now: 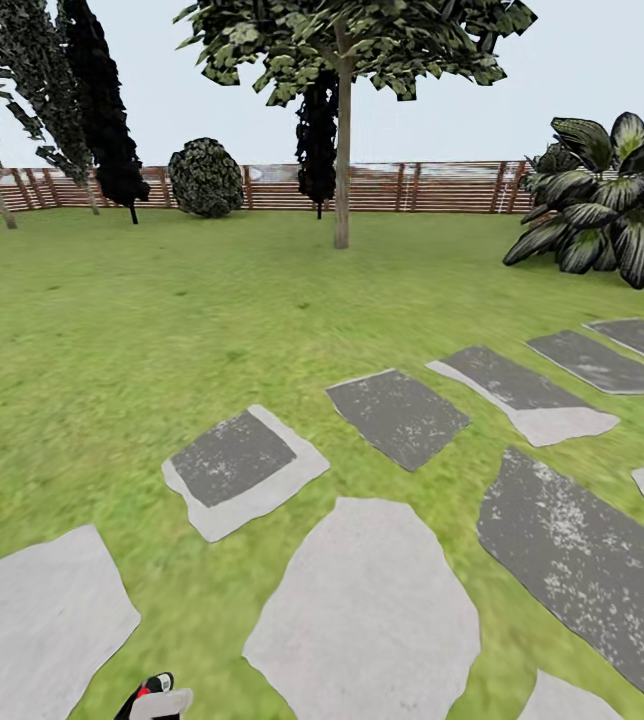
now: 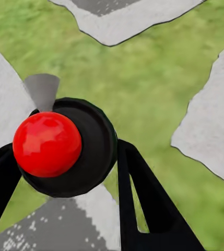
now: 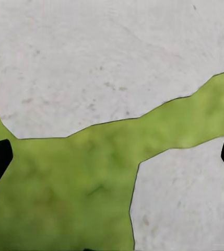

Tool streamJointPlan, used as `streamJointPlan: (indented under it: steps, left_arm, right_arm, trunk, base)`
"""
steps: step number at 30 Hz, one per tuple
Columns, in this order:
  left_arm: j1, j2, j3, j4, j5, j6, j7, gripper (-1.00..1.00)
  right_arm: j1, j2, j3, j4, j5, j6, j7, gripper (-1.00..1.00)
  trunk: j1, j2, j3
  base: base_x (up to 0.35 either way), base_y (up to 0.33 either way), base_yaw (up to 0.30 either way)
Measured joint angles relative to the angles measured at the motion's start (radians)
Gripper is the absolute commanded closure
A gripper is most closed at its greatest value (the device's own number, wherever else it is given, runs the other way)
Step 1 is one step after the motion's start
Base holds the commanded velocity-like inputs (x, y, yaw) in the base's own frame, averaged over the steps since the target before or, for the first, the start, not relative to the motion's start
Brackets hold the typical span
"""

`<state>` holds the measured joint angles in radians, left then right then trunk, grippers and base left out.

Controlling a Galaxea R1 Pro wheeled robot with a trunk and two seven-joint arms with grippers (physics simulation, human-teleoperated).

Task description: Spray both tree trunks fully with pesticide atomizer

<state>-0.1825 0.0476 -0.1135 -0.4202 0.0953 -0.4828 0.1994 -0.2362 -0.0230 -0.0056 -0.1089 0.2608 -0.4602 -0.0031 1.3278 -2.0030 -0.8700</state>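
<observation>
- Flat grey stepping stones (image 1: 367,620) lay in bumpy green grass (image 1: 112,330).
- The left claw (image 2: 65,157) gripped the round black atomizer (image 2: 80,149) with its shiny red ball.
- The right claw (image 3: 112,157) hung spread wide over the grass.
- A tree (image 1: 342,130) stood far off by the wooden fence (image 1: 432,187).

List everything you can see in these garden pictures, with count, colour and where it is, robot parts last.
lawn: one, green, across the whole ground
stepping stones: about a dozen, pale grey and dark grey, set in the grass near and to the right
leafy tree: one, green crown, thin grey trunk, centre far
dark narrow trees: several, blackish, far left and behind the leafy tree
round bush: one, dark green, by the fence
broad-leaf plant: one, dark green and white, right
fence: one, brown slats, along the back
pesticide atomizer: one, red top on black, between the left gripper's fingers
left gripper: black fingers, shut on it
right gripper: black fingertips, open over grass
</observation>
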Motion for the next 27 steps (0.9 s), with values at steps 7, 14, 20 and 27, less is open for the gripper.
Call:
streamJointPlan:
  steps: [7, 14, 20, 27]
  left_arm:
    - [0.000, 0.000, 0.000, 0.000, 0.000, 0.001, 0.000, 1.00]
    - [0.000, 0.000, 0.000, 0.000, 0.000, 0.001, 0.000, 1.00]
    - [0.000, 0.000, 0.001, 0.000, 0.001, 0.001, 0.000, 1.00]
    - [0.000, -0.001, 0.000, 0.000, 0.001, 0.001, 0.000, 1.00]
  right_arm:
    - [0.000, 0.000, 0.001, 0.000, 0.000, 0.000, 0.000, -1.00]
    - [0.000, 0.000, 0.000, 0.000, 0.000, 0.000, 0.000, -1.00]
    - [0.000, 0.000, 0.000, 0.000, 0.000, 0.000, 0.000, -1.00]
    - [0.000, 0.000, -0.002, -0.048, -0.003, -0.008, -0.001, -1.00]
  trunk:
    - [0.000, 0.000, 0.000]
    - [0.000, 0.000, 0.000]
    - [0.000, 0.000, 0.000]
    - [0.000, 0.000, 0.000]
  base:
    - [0.312, -0.084, 0.000]
    - [0.312, -0.084, 0.000]
    - [0.312, -0.083, 0.000]
    - [0.312, -0.082, 0.000]
